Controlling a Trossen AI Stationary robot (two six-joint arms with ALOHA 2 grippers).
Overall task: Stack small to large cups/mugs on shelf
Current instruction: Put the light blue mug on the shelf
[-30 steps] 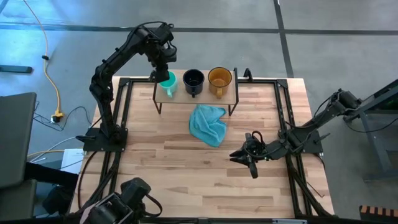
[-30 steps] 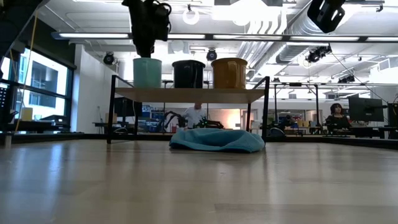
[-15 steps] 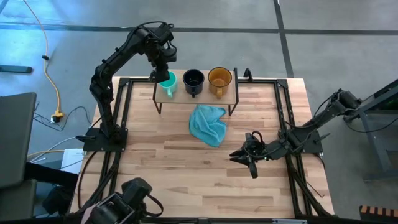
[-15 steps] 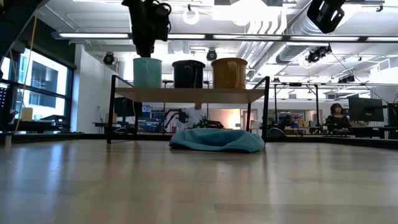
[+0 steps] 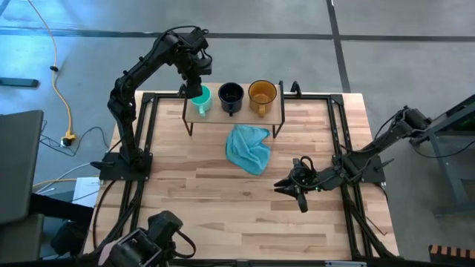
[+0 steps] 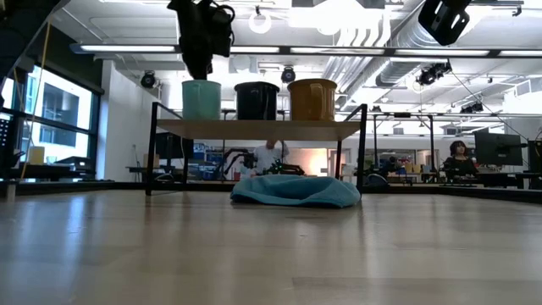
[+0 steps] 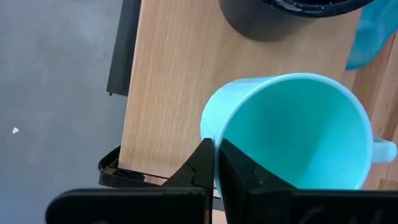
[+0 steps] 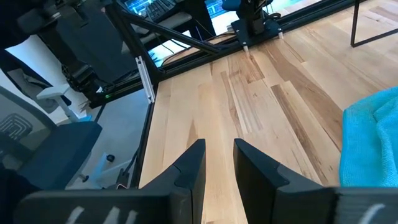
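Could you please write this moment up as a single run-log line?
left gripper: shut on teal mug rim, on shelf | navy mug, amber mug: beside it | right gripper: open, idle above table

A teal-green mug [image 5: 200, 99], a navy-black mug [image 5: 231, 95] and an amber mug [image 5: 262, 93] line the light-wood shelf [image 5: 245, 113]. The crumpled cloth [image 5: 249, 148] is light blue; the bench [image 5: 223, 200] is pale striped planks.

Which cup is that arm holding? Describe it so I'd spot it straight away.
Find the small wooden shelf on black legs at the table's far edge. Three mugs stand in a row on it; the left tool pinches the rim of the end one. That is the teal mug, smallest and palest, beside the dark mug and amber mug.
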